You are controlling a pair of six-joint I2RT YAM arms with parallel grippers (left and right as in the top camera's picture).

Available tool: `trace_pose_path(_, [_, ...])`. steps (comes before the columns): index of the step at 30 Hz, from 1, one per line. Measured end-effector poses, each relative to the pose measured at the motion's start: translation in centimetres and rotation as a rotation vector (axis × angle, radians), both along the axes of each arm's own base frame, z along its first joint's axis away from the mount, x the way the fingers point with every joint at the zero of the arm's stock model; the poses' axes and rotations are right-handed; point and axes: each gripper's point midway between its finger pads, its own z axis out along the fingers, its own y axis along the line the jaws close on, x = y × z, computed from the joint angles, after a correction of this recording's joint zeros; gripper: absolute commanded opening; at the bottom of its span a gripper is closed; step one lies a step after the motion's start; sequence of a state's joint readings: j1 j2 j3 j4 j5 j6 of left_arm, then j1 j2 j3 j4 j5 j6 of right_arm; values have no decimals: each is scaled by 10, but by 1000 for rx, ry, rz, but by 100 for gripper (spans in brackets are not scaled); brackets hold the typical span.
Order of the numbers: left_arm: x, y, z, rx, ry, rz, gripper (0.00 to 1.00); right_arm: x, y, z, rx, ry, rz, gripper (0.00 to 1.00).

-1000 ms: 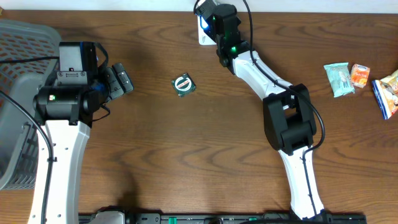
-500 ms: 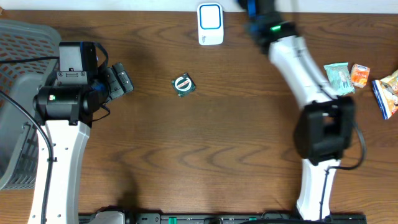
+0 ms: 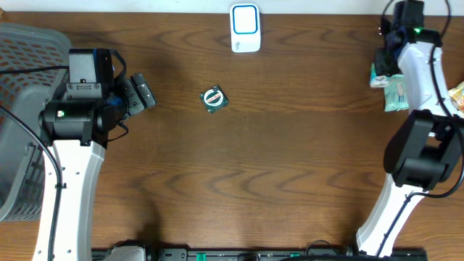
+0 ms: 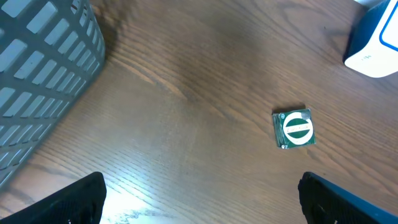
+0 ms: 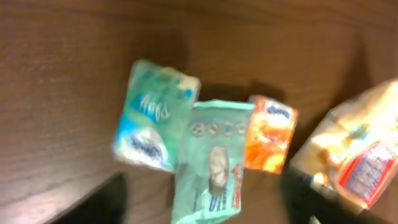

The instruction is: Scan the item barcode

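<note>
The white and blue scanner stands at the table's far edge, and its corner shows in the left wrist view. A small square green item lies flat at mid-table. My left gripper hovers open and empty, left of that item. My right gripper is open over a cluster of packs at the far right. A blue-green pack lies beside a green pack, which sits between the fingers in the blurred right wrist view.
A grey slatted basket stands at the left edge. An orange pack and a yellow-white bag lie right of the green pack, near the table's right edge.
My right arm swung from the scanner to the far right and its gripper opened. A blue-green pack now lies beside the green pack there. The left arm has not moved.
</note>
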State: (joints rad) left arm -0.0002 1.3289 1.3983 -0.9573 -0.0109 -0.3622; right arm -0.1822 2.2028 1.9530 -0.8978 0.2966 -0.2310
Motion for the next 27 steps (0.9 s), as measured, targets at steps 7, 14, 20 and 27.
trace_pose_path(7, [0, 0, 0, 0, 0, -1, 98, 13, 87, -7, 421, -55, 157, 90])
trace_pose_path(14, [0, 0, 0, 0, 0, 0, 98, 14, 254, 22, 825, -89, 512, 99])
trace_pose_path(20, [0, 0, 0, 0, 0, 0, 98, -11, 384, 35, 858, -79, 772, 99])
trace_pose_path(27, [0, 0, 0, 0, 0, 0, 98, -43, 476, 29, 703, -93, 852, 99])
